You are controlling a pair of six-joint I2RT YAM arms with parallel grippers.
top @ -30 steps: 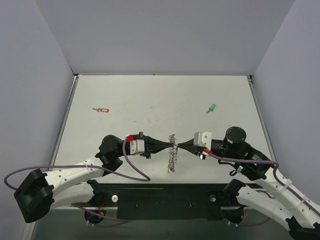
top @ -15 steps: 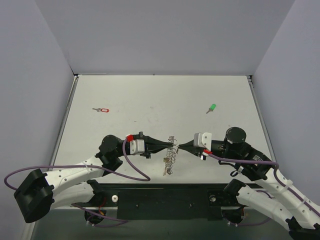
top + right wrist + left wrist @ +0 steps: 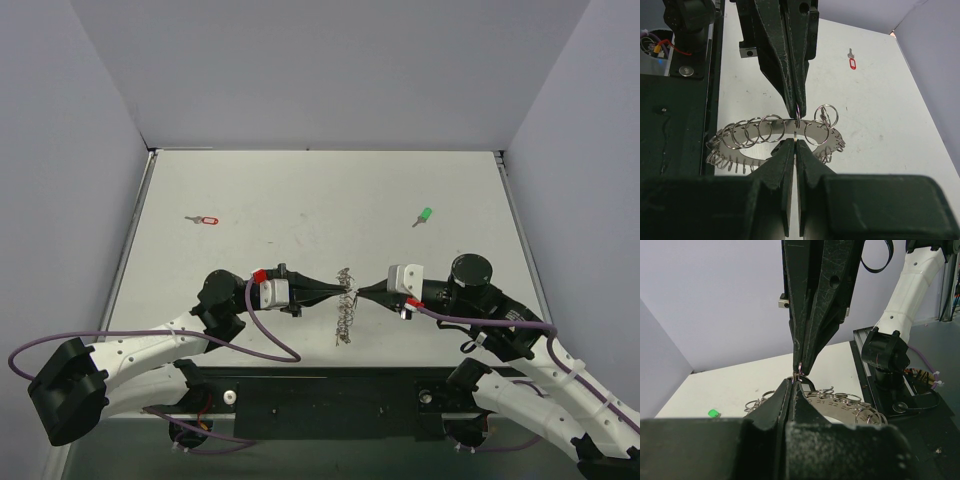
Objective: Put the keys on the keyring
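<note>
Soft, even light came down from overhead and the white table (image 3: 300, 200) read bright, with no glare, only faint shadows hugging the arms. In the right wrist view the keyring (image 3: 771, 134) was crisp, tiny glints on its metal, while the right gripper's fingers (image 3: 777, 170) were a dark, blurred mass up close. Same story in the left wrist view: the left gripper's fingers (image 3: 772, 415) were murky and out of focus.
</note>
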